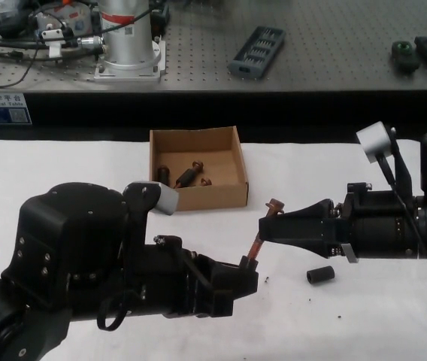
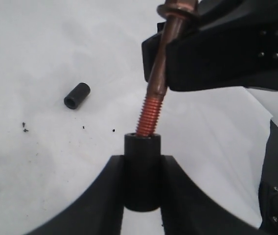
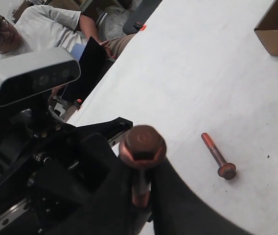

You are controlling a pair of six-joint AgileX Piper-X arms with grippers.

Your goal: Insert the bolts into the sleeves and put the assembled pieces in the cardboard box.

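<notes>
"Starting with the biggest thing, what carries it all?"

"The white table (image 1: 63,162). Both arms lie low over its near half, meeting in the middle."

"How does the left gripper (image 2: 142,164) stand?"

"Its fingers (image 2: 104,196) are closed snugly on a black sleeve (image 2: 141,147), one on each side. The sleeve stands upright between them with its open end free, above the table near the middle."

"And the right gripper (image 1: 268,226)?"

"It comes in from the right side. Its fingers (image 3: 178,196) are pinched tight on a copper bolt (image 1: 257,244), gripping the plain shank just under the flanged hex head. The bolt hangs head up, leaning slightly, and its threaded end sits at the sleeve's open mouth. I cannot tell how far the thread has gone in."

"Where is the cardboard box (image 1: 198,199)?"

"Farther back on the table, behind the two grippers and well apart from them, open at the top. A few assembled pieces (image 1: 187,177) lie on its floor."

"Anything smaller lying about?"

"A loose sleeve (image 1: 320,274) lies on its side on the table, on the near side of the right arm and close to it. A loose bolt (image 3: 219,157) lies flat on the table too, apart from the box. A few black specks (image 2: 24,127) dot the cloth near the loose sleeve."
</notes>
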